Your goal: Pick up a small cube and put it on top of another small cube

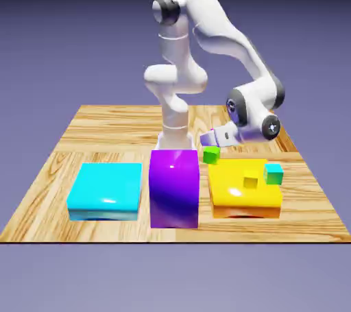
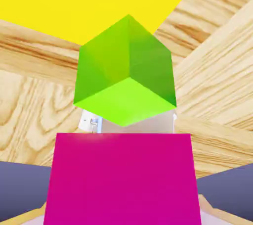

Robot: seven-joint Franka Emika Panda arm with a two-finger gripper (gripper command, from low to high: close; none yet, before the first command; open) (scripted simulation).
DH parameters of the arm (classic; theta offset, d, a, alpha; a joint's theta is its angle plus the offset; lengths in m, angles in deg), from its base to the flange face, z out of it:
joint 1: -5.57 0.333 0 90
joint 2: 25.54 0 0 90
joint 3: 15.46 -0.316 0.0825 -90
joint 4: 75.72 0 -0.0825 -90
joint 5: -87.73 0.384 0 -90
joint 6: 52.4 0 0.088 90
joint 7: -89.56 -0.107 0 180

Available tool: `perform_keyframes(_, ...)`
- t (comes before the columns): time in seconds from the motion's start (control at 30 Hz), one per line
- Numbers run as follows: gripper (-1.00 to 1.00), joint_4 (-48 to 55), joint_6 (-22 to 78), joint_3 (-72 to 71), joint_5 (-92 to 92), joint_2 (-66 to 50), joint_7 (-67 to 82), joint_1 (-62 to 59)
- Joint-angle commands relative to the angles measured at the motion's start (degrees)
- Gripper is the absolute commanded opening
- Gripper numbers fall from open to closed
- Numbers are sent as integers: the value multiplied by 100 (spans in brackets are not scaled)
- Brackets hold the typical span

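While closed on magenta cube, fingers seemingly above lime cube.

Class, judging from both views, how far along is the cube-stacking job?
Done: the pincer is shut on the magenta-pink cube. In hand: carrying it toward the lime-green cube, which sits on the corner of the yellow block. Left: lowering it on top and releasing.
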State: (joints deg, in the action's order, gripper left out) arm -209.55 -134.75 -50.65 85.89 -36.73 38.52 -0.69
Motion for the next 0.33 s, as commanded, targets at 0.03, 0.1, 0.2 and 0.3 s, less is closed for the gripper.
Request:
perform_keyframes(0.03, -100, -415, -390, 361, 27, 77, 78, 336)
perform_keyframes(0.1, 100, -538, -506, 468, 38, 99, 101, 435)
perform_keyframes(0.2, 100, -123, -115, 107, 0, 23, 24, 100)
perform_keyframes(0.3, 100, 414, 391, -361, -49, -76, -76, -336)
